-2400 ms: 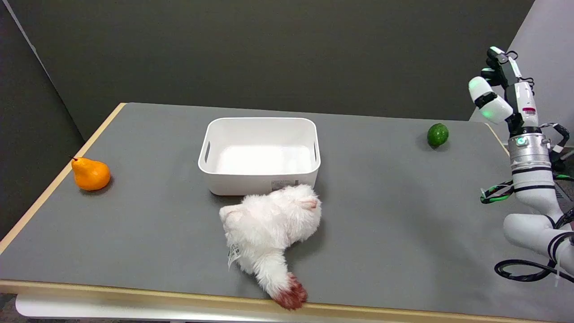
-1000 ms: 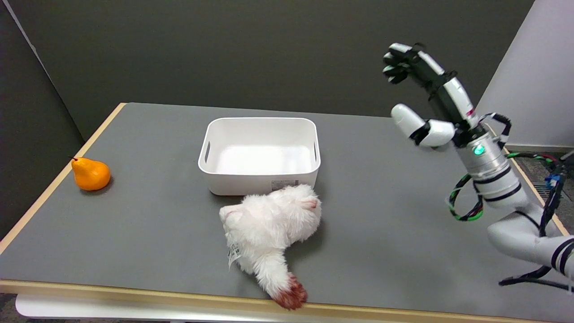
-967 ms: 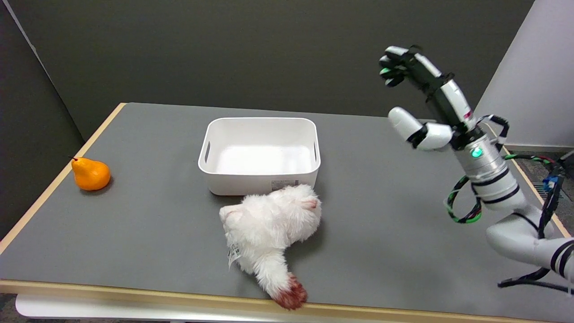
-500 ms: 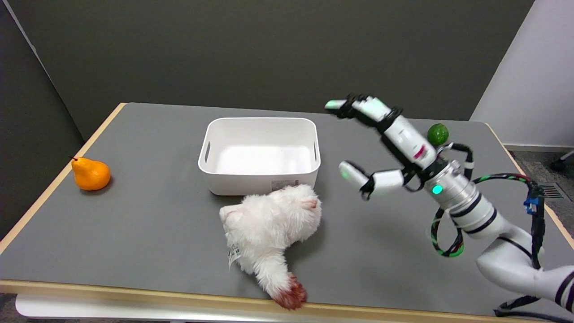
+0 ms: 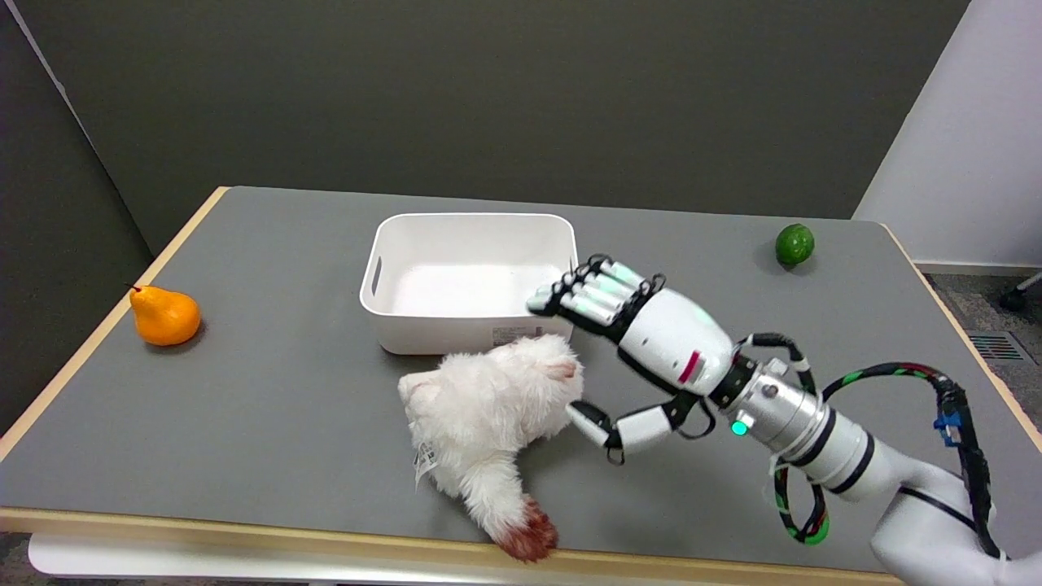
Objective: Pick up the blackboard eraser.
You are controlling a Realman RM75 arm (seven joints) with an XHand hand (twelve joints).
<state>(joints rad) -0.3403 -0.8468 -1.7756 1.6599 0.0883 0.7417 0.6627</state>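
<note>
Since 0.5 s ago right hand (image 5: pixel 643 342) dropped from mid-air a little right of the bin and swung left; now lower, just right of the white fluffy blackboard eraser (image 5: pixel 488 407). Hand open, holding nothing, reaching over the top right of the eraser and the white bin's (image 5: pixel 472 334) near-right corner. Thumb (image 5: pixel 602 427) beside the eraser's right flank; cannot tell if it touches the fur. Eraser, bin and fruit have not shifted.

Eraser lies near the table's front centre, its far side against the bin's near wall, its reddish-brown tip (image 5: pixel 529 537) at the front edge. Small white tag (image 5: pixel 423 464) on its left side has print, too small to read. Sticker (image 5: pixel 513 334) on the bin's front wall, barcode-like, unreadable. Red mark on the back of the hand, no legible text. Green light glows at the wrist.

Orange pear (image 5: pixel 164 315) near the left edge, green lime (image 5: pixel 794 244) far right; both well apart from the hand.

Table (image 5: pixel 244 407): grey matte top with light wood edging. Dark grey-green wall behind, paler wall panel at right, bit of grey floor lower right.
</note>
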